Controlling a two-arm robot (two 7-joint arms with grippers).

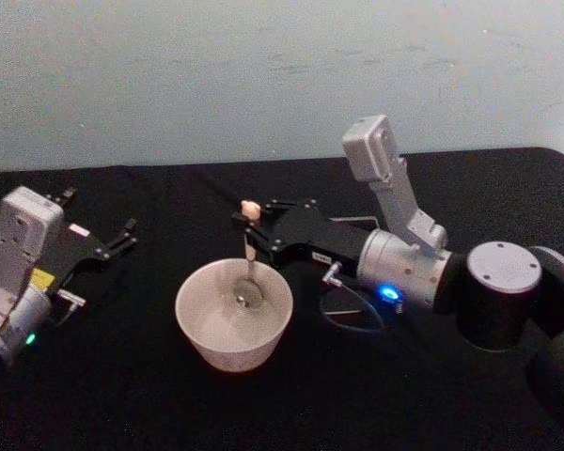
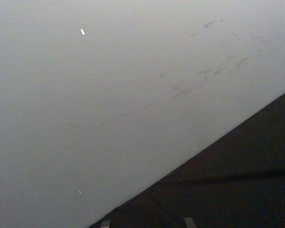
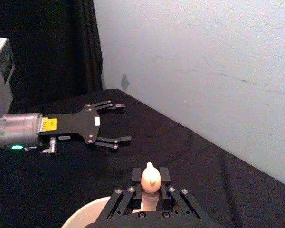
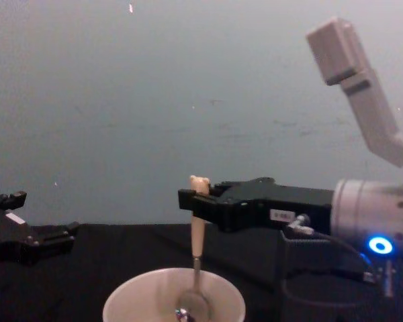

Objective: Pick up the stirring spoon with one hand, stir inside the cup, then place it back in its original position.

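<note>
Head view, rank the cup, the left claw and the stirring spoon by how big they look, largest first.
1. cup, clearly the broadest.
2. left claw, open with its fingers spread.
3. stirring spoon, about as long as the cup is wide but very slim, held upright in the cup by the right claw.

Stirring spoon (image 4: 197, 236): handle matt beige, smooth; bowl shiny metal. Cup (image 1: 227, 351) below right gripper (image 1: 249, 229): smooth cream, faint sheen, ceramic-looking. Right gripper: matt black, hard; casing behind it satin silver metal. Desk (image 1: 122, 395) beneath: matt black cloth.
</note>
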